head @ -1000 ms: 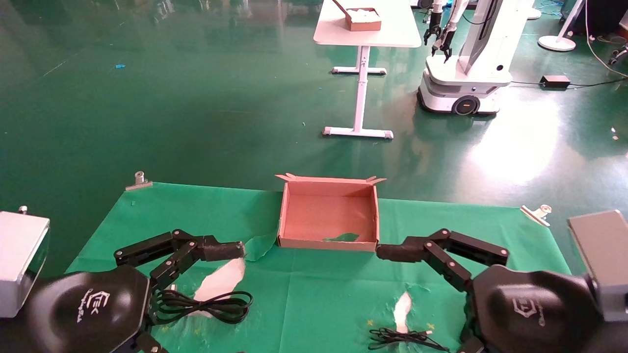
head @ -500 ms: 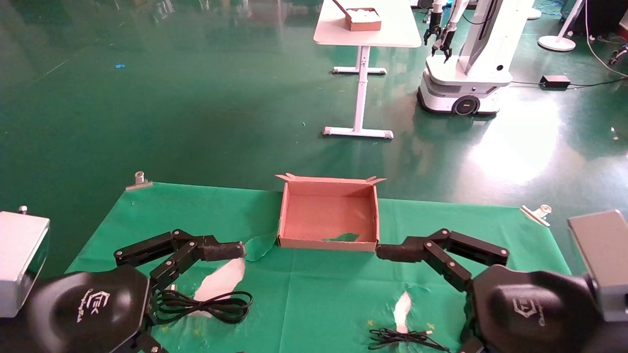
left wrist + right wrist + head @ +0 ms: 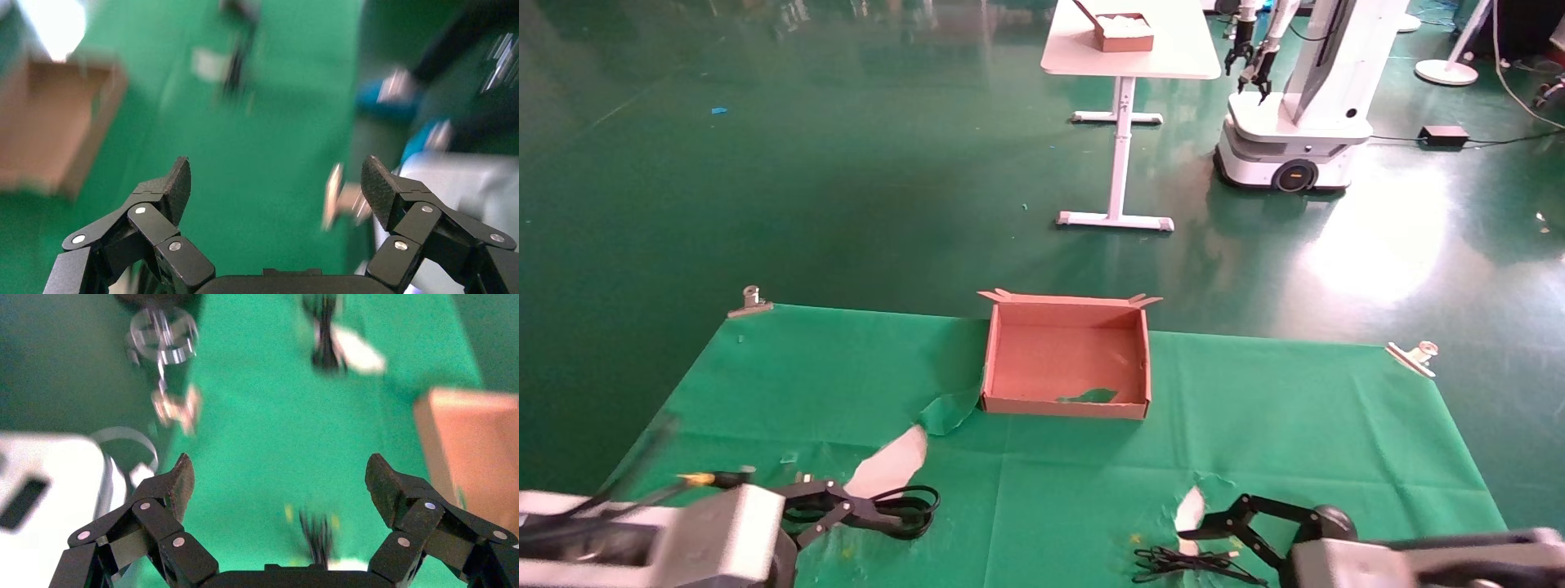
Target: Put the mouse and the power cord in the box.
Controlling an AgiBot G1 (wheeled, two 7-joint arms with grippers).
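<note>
Two grippers: left gripper (image 3: 275,184) and right gripper (image 3: 278,481), fingers being held wide apart, nothing gripped.
Box: shallow brown cardboard box (image 3: 1065,362) is being shown mid-table on green cloth (image 3: 1254,425).
Power cord: thick looped black cable (image 3: 891,506) is lying beside the left gripper.
Thin wire: black bundle (image 3: 1185,563) near the right gripper.
Mouse: cannot be made out.
</note>
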